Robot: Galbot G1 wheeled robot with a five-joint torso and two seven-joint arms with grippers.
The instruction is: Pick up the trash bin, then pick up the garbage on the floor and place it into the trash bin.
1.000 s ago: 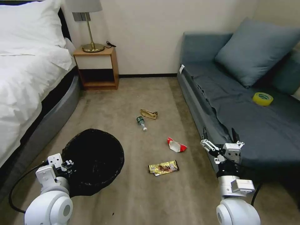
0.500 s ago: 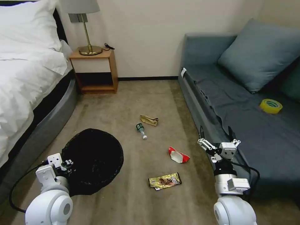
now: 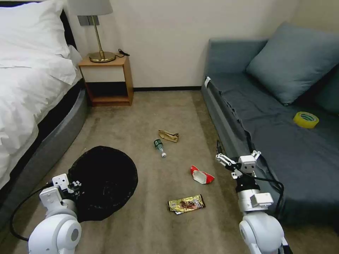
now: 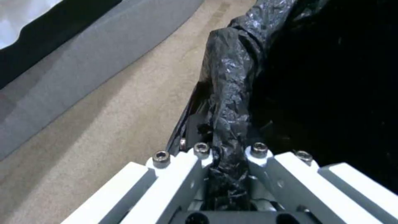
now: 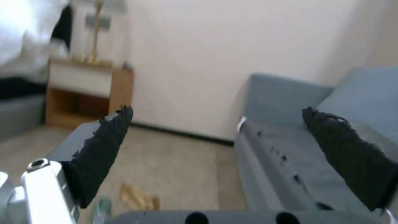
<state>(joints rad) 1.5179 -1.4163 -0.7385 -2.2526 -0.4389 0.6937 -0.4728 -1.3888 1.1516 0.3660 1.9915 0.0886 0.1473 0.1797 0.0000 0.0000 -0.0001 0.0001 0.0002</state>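
The round black trash bin with its black liner hangs at the lower left. My left gripper is shut on its rim; the left wrist view shows the crinkled liner edge pinched between the fingers. On the carpet lie the garbage pieces: a gold-brown wrapper, a red-and-white wrapper, a small clear bottle and a tan paper scrap. My right gripper is open and empty beside the sofa's front edge, right of the red-and-white wrapper. Its black pads stand wide apart.
A white bed runs along the left, with a wooden nightstand and lamp by the wall. A grey-blue sofa fills the right, with a cushion and a yellow tape roll on it. Open carpet lies between bed and sofa.
The head camera shifted slightly at first. My right gripper has moved left and forward, off the sofa edge toward the floor strip. The left gripper still holds the bin.
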